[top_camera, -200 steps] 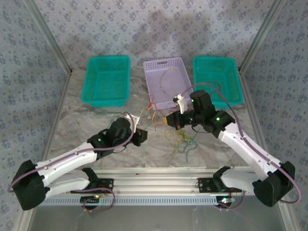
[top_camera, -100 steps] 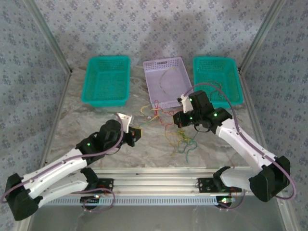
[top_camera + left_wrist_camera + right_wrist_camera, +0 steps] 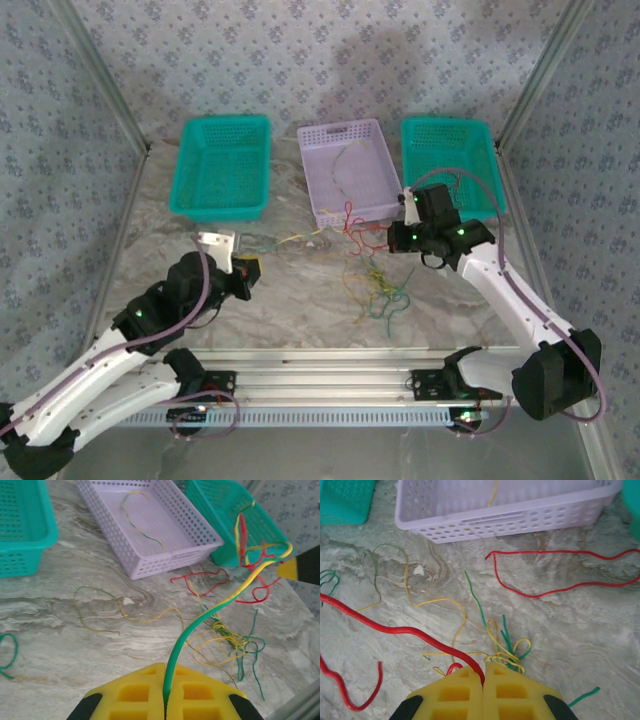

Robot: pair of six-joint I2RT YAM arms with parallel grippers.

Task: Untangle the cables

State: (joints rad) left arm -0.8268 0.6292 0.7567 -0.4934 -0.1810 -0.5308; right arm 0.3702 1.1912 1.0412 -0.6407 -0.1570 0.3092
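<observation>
Pulled further apart, left tool clamps tight on a green-yellow cable, right tool on a red cable.

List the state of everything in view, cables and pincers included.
left pincer: shut on green-yellow cable
right pincer: shut on red cable
tangle of green and yellow cables: knotted, lying on table
lavender basket: upright, one thin wire inside
left teal basket: upright, nothing seen inside
</observation>
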